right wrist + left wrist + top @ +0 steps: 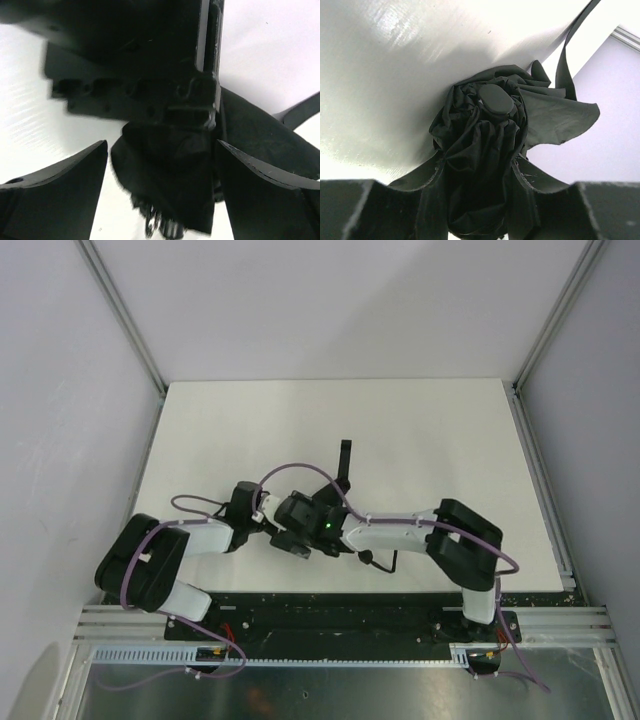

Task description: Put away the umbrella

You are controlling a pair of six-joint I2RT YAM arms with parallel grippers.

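Clamped with the left gripper (479,177) on the umbrella (485,135), fingers (432,192) pressed into the bunched canopy on both sides, just behind the round cap (495,100). Straddling the same bundle from the other side with the right gripper (161,146): jaws spread, cloth filling most of the gap, no pinch visible.

Bundled loosely and not tidily: folds flaring out to one side, strap (564,60) trailing free past the cap. Held over the near middle of the table (420,440), under both wrists. Cannot tell whether resting on it or lifted.

Probably mid-wrap, gathering the canopy so the strap can go round. For a clean result:
- hold the left clamp firm as the anchor;
- close the right on the flared cloth rather than the bare ribs;
- turn with the folds, not against them;
- avoid trapping the strap under either finger, since it must reach round the bundle.

Expect slippery, springy fabric; ease the squeeze on slowly.
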